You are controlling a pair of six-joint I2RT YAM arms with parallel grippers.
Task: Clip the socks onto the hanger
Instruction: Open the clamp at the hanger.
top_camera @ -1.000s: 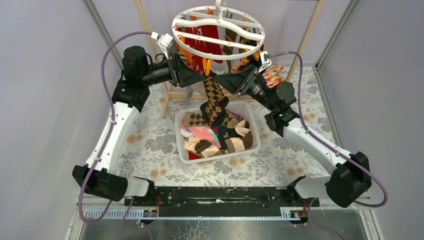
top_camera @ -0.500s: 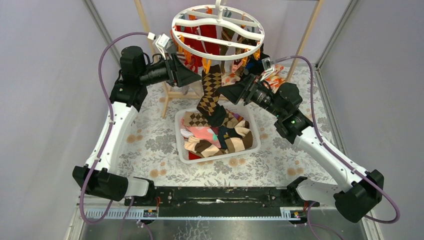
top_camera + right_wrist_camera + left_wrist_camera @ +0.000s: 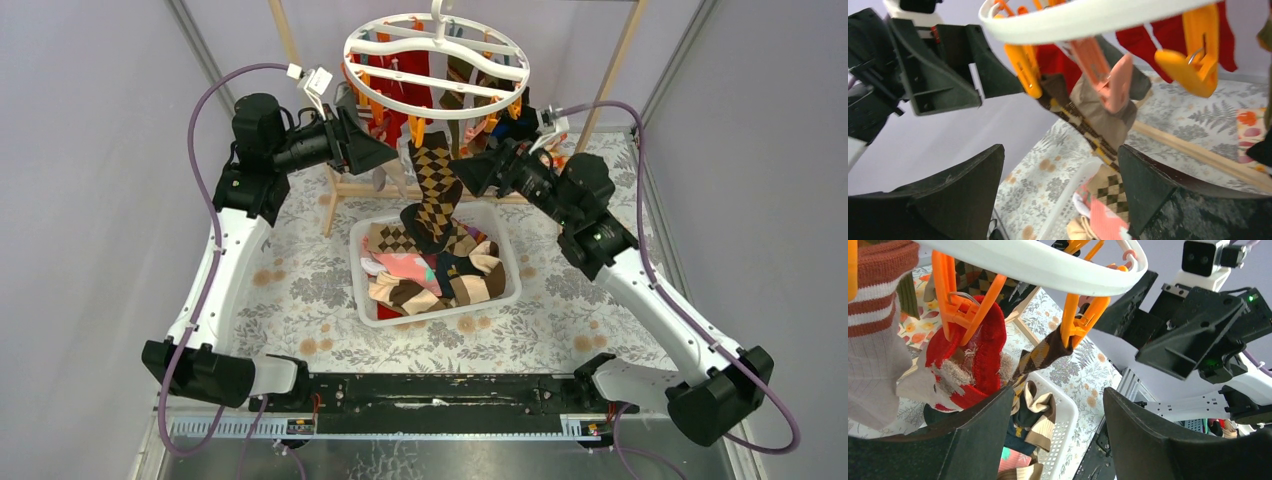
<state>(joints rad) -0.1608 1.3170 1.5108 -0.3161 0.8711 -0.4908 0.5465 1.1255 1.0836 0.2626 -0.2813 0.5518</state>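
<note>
Sock [image 3: 437,185] is hanging clipped at upper centre; I am aiming to ease left gripper [image 3: 1058,395] and right gripper [image 3: 1059,150], both spread empty, clear of the hanger [image 3: 1023,262].

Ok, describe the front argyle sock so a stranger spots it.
Find the round white hanger up top. An orange clip on its near rim holds the argyle sock. Unlike the red sock beside it, it shows brown diamonds and dangles toward the basket.

Under the hanger [image 3: 437,62], the argyle sock [image 3: 436,190] hangs in the middle and blocks your way. The left gripper [image 3: 390,155] and the right gripper [image 3: 457,172] close both sides there. In front of the sock, above the basket [image 3: 508,262], you have free room.
</note>
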